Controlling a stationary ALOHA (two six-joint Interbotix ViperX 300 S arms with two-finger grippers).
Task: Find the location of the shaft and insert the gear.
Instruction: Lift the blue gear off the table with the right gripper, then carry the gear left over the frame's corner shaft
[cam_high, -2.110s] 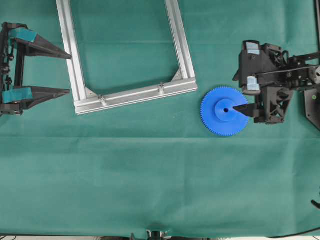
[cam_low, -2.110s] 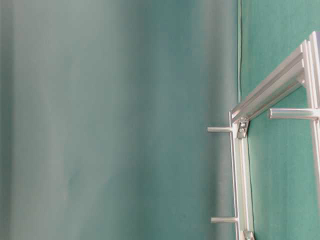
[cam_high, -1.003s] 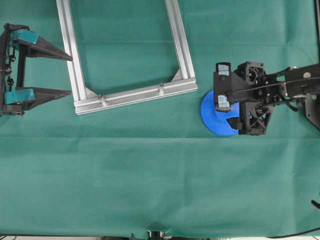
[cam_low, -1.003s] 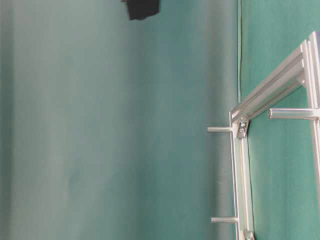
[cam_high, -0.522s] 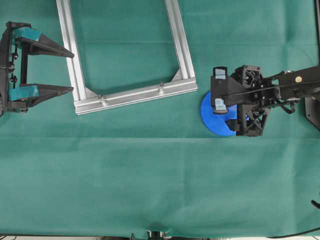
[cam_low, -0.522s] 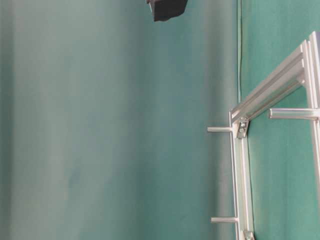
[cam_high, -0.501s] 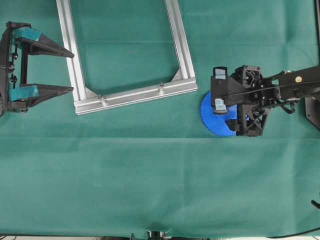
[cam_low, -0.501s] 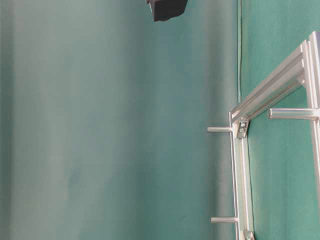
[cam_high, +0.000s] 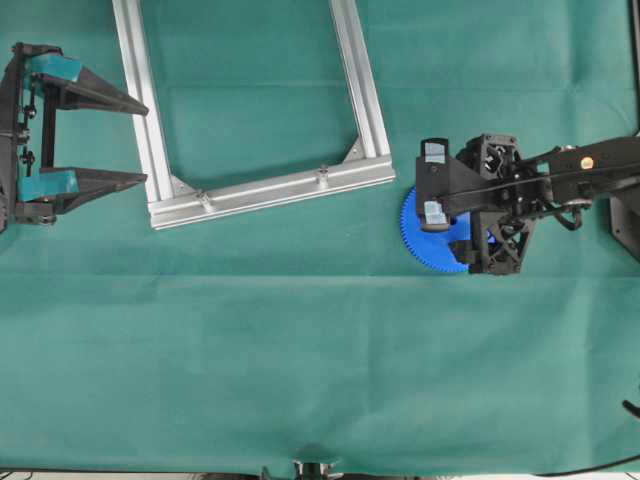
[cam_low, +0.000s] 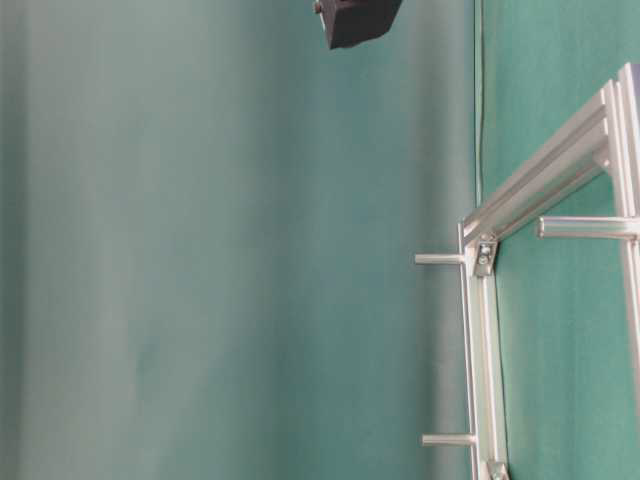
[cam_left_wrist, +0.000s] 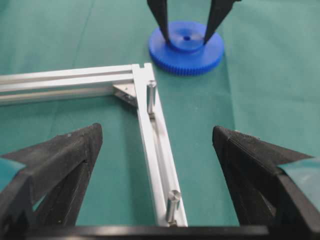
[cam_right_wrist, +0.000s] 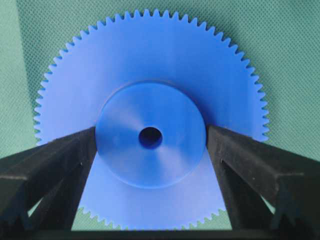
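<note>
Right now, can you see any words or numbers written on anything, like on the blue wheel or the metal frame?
No, there are none to read.
The gear: plain blue, no writing.
The aluminium frame: bare metal, no label.
The right claw: plain black fingers, nothing printed.
The left claw: plain black, with teal patches but no words.

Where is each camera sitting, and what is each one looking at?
Overhead: straight down on the frame, left gripper and right arm over the gear.
Table-level: sideways, low, along the frame; dark robot part at top.
Left wrist: between its open fingers, toward shafts and gear.
Right wrist: down on the gear's hub, fingers flanking it.
Shared: gear, frame.
</note>
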